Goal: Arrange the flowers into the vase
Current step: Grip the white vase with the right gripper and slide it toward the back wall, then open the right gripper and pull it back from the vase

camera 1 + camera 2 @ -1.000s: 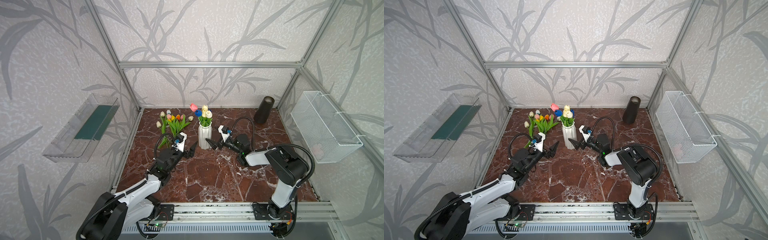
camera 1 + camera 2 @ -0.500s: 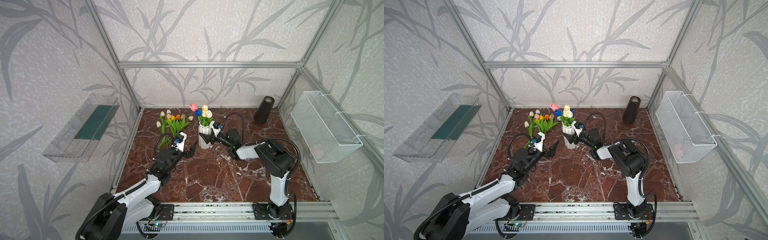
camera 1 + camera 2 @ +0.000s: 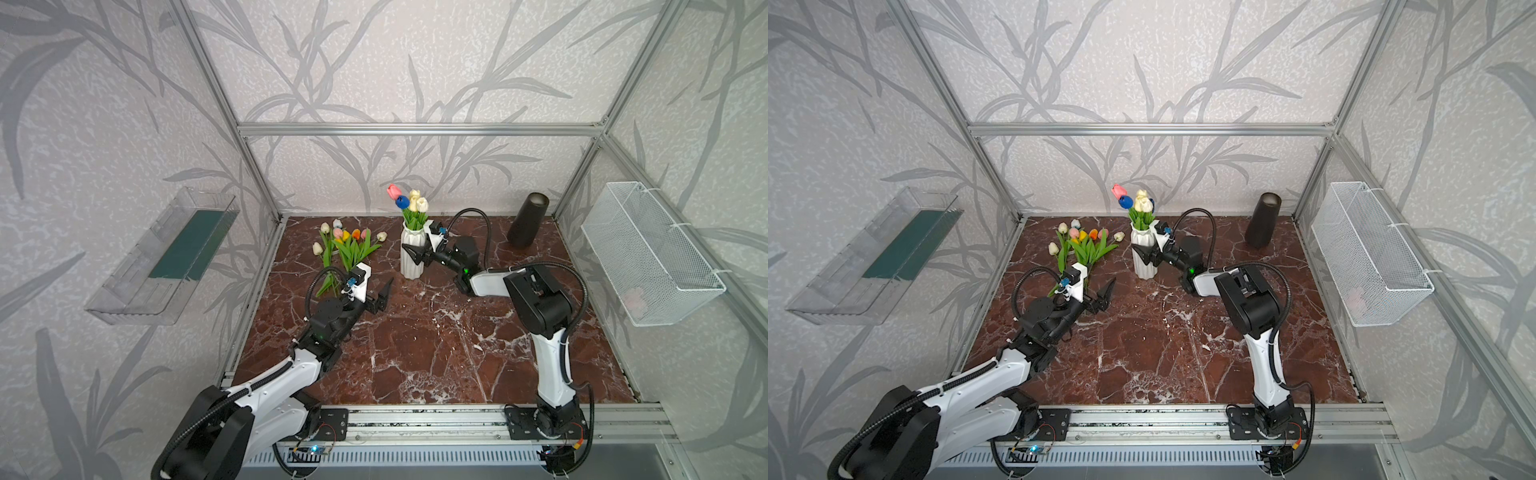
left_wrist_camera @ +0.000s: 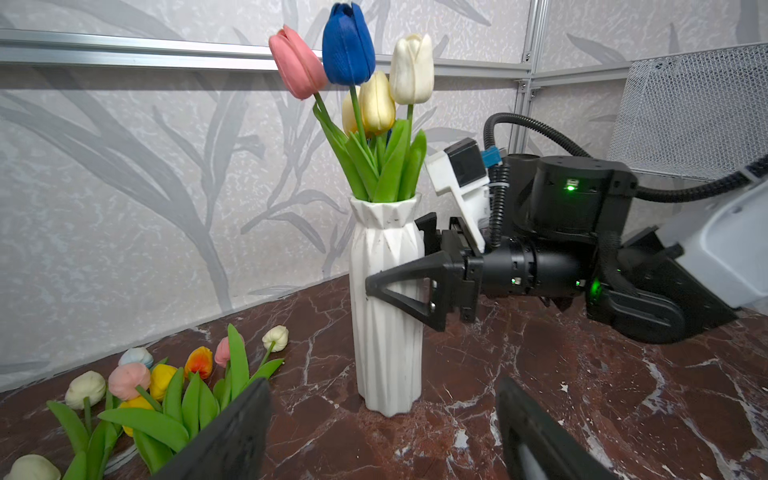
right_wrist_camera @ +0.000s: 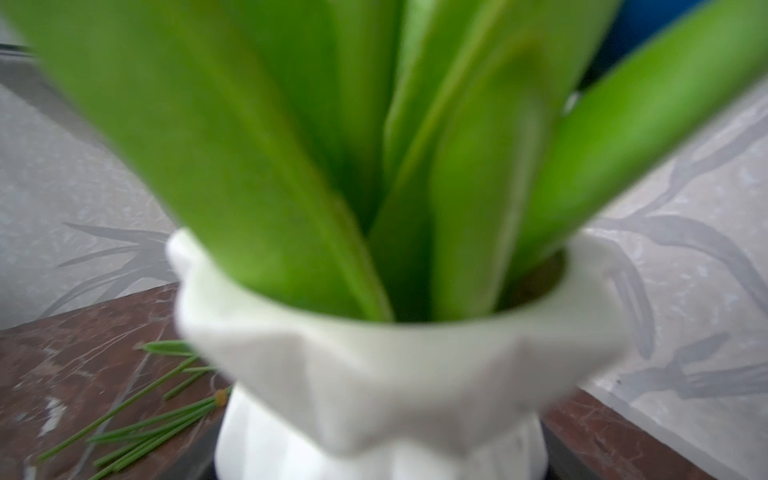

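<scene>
Marble tabletop (image 3: pixel 415 353), white vase (image 3: pixel 410 235) upright on it; leaf-patterned walls (image 3: pixel 374 62); aluminium frame (image 3: pixel 415 129).

Stretching the left arm (image 3: pixel 286 376) low and forward, holding the left gripper (image 3: pixel 380 296) spread wide and empty. Bending the right arm (image 3: pixel 550 357) inward, clamping the right gripper (image 3: pixel 417 243) level around the vase (image 3: pixel 412 268).

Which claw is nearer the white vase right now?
Right. The right claw is closed around the white vase, one finger on each side of its body. The left claw hangs open, apart from it, toward the front left, beside the stems of the loose flowers.
</scene>
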